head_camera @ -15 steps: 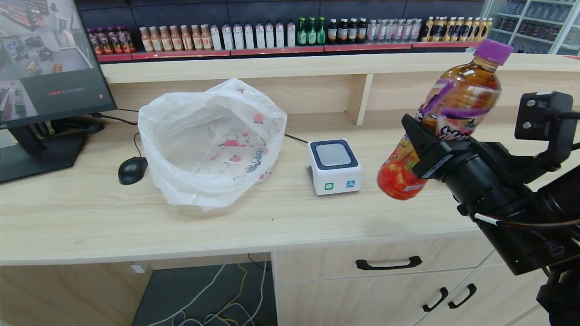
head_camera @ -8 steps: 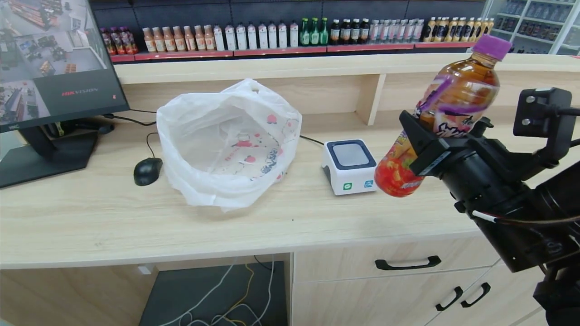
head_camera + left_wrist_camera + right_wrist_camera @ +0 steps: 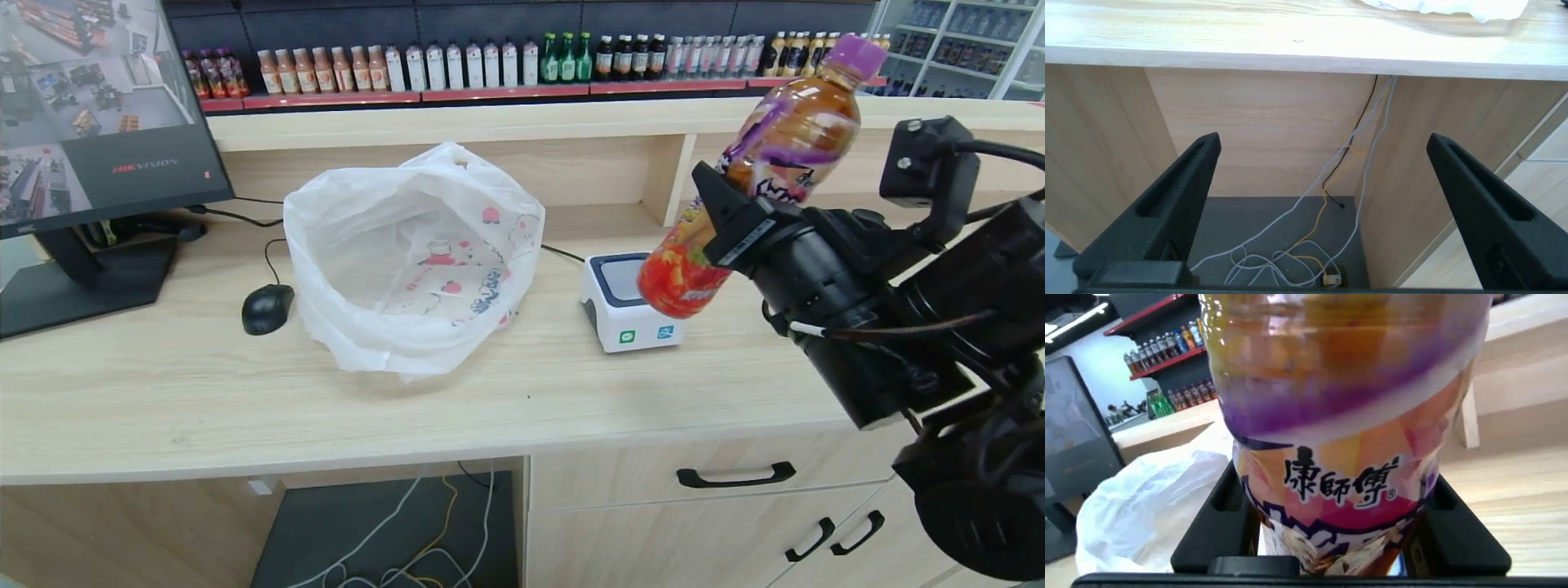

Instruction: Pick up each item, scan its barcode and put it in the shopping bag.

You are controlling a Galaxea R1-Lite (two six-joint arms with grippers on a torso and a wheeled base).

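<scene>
Bottle (image 3: 788, 135) with purple cap, tilted, clamped at mid-body by the right gripper (image 3: 739, 233) — its base overlaps the single scanner (image 3: 629, 322) in the head view. Left gripper (image 3: 1323, 143) is spread wide in front of the counter (image 3: 204, 392) edge. On the counter are one open shopping bag (image 3: 408, 261), one mouse (image 3: 267, 309) and one monitor (image 3: 90, 122) — stocked shelves (image 3: 490, 61) behind.

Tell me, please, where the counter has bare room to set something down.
Bare: the front strip of counter, between the shopping bag and the front edge. Crowded: from mouse to bag to scanner, with the bottle hanging by the scanner.
</scene>
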